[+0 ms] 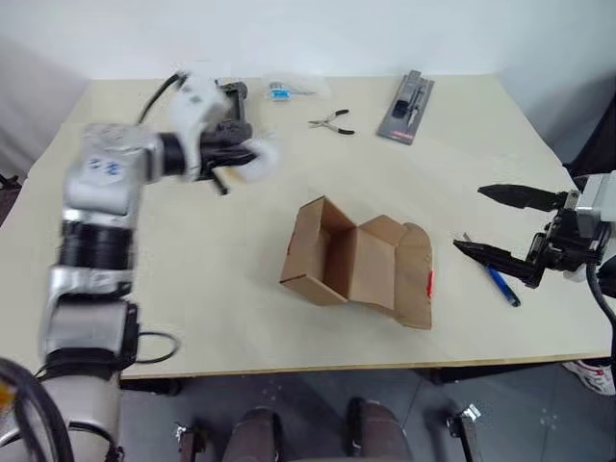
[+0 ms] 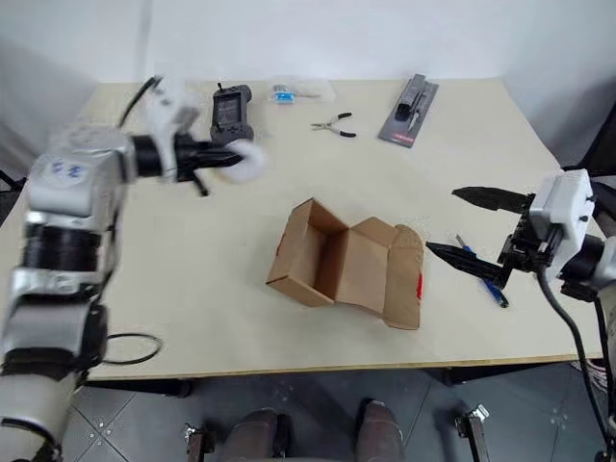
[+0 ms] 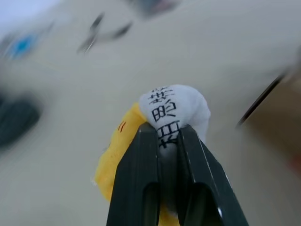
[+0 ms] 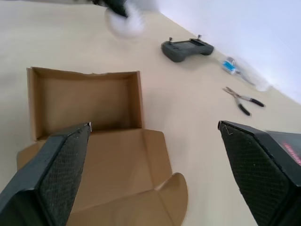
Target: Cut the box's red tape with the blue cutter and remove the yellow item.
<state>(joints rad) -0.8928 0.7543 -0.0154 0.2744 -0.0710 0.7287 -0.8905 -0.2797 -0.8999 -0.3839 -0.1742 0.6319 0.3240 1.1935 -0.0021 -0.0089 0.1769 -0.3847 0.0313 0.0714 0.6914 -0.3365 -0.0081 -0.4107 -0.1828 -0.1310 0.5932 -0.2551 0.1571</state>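
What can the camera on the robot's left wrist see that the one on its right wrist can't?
The left wrist view shows the left gripper shut on the yellow item, with black characters printed on its white end. The right wrist view shows the box lying open, with the right gripper open wide. Both views show the pliers on the table.

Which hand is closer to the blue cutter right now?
Right. The right hand hovers open high up near the blue cutter on the table. The left hand is far across the table beyond the box, holding the yellow item.
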